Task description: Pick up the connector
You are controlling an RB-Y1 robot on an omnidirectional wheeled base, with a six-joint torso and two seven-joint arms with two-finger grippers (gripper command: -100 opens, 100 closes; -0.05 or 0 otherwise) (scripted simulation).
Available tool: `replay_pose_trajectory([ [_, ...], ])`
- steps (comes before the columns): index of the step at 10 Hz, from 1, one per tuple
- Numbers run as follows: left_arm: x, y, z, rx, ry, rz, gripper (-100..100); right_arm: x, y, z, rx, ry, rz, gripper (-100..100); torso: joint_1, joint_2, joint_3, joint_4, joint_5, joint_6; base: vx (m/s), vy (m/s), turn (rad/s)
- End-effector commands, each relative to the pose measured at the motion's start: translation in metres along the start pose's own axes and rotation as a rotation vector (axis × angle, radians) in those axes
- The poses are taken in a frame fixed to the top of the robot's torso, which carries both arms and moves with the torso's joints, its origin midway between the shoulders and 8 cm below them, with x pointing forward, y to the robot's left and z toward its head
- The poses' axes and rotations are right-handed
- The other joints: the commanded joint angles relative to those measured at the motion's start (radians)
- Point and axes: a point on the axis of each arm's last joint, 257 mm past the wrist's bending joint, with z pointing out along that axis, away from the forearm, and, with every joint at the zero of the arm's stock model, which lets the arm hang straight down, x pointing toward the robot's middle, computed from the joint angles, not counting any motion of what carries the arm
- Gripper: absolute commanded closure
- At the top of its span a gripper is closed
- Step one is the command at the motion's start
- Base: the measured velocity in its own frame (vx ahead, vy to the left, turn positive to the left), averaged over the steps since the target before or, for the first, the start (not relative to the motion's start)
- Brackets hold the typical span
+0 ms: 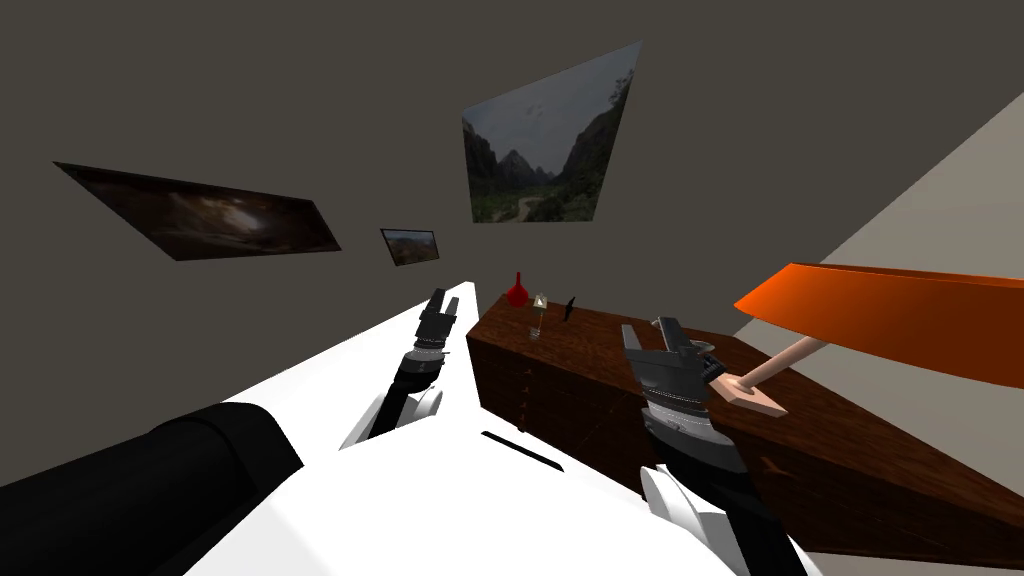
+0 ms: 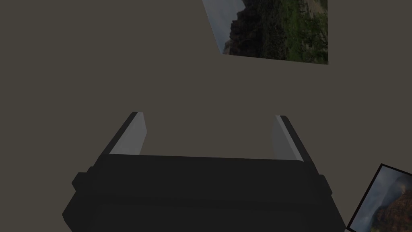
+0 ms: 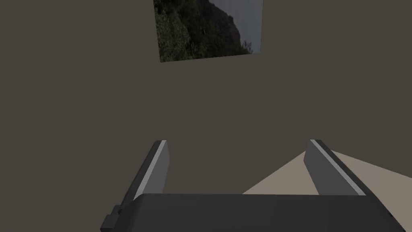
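As both jaws stand open, a small grey connector [image 1: 707,352] rests on the dresser [image 1: 600,345].

The left gripper [image 2: 209,117] points at a plain grey-brown wall [image 2: 80,60]. Its two light grey fingers [image 2: 130,139] rise from the dark body [image 2: 201,193] and stand wide apart, with bare wall showing between them. On the wall beyond the fingertips hangs a landscape picture [image 2: 277,28] of dark green slopes under a pale sky. Another framed picture [image 2: 382,201] shows beside the gripper's body, cut off by the edge.
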Motion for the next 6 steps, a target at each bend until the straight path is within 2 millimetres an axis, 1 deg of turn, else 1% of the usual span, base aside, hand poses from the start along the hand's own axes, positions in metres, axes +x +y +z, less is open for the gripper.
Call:
replay_pose_trajectory([
  [1, 0.000, 0.000, 0.000, 0.000, 0.000, 0.000, 0, 0.005, -0.003, -0.001, 0.006, 0.027, -0.019, -100, 0.000, 0.000, 0.000, 0.000, 0.000, 0.000, -0.070, -0.043, 0.032],
  [4, 0.000, 0.000, 0.000, 0.000, 0.000, 0.000, 0, 0.016, -0.012, -0.001, 0.024, 0.111, -0.090, -100, 0.001, -0.001, -0.001, 0.000, 0.000, 0.000, -0.070, -0.054, 0.069],
  [5, 0.000, 0.000, 0.000, 0.000, 0.000, 0.000, 0, 0.017, -0.013, -0.002, 0.026, 0.124, -0.095, -100, 0.000, -0.001, -0.001, 0.000, 0.000, 0.000, -0.060, -0.059, 0.042],
  [6, 0.000, 0.000, 0.000, 0.000, 0.000, 0.000, 0, 0.021, -0.019, -0.002, 0.035, 0.158, -0.132, -100, 0.000, -0.002, -0.001, 0.000, 0.000, 0.000, -0.095, -0.066, 0.103],
])
